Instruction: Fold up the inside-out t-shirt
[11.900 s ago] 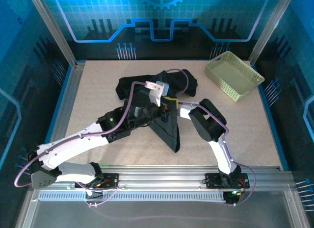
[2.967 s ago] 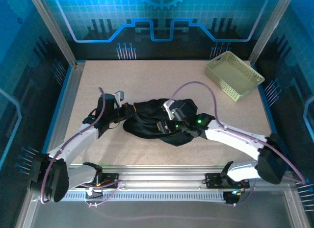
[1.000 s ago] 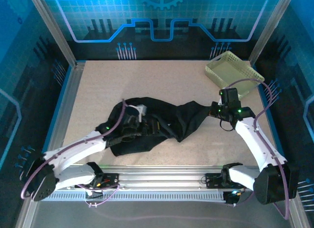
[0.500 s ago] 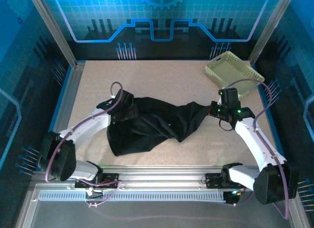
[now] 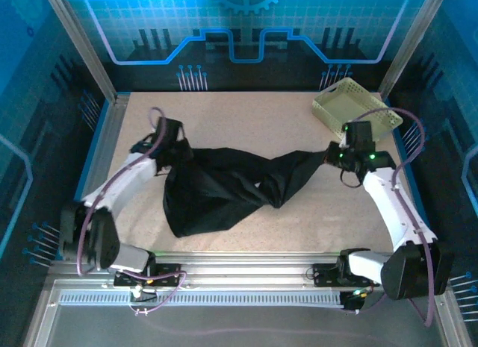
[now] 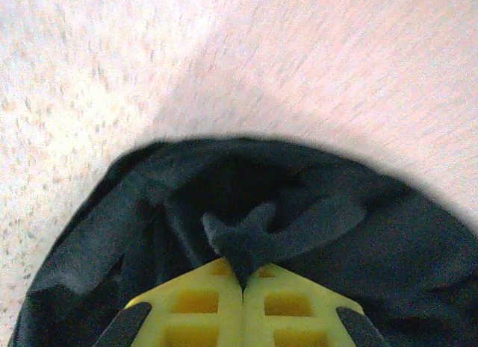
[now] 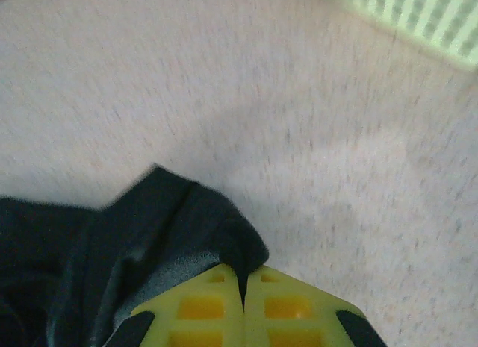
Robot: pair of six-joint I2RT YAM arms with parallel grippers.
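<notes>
Left hand: the left hand (image 5: 167,144) is clenched on a pinch of the black t-shirt (image 5: 224,189); in its wrist view the yellow pads meet, with a tuft of cloth caught between them.
Right hand: the right hand (image 5: 334,154) is likewise clamped on the opposite end of the garment, its pads pressed together over a folded edge.
Shirt position: it lies across the middle of the desk (image 5: 246,123), pulled into a twisted band between the two hands, with a loose flap sagging toward the near left.
Just changed: compared with half a second ago, both hands sit farther apart, the left one nearer the far-left side and the right one closer to the basket (image 5: 357,108). Three seconds ago the cloth was a bunched heap.
Meaning for task: this looks like spreading, not folding. The shirt is wider but still twisted, so no fold has started.
Surface: a pale speckled desk top, matte and flat.
Room: blue patterned panels wall the cell, with aluminium posts at the corners and a metal rail along the near edge.
</notes>
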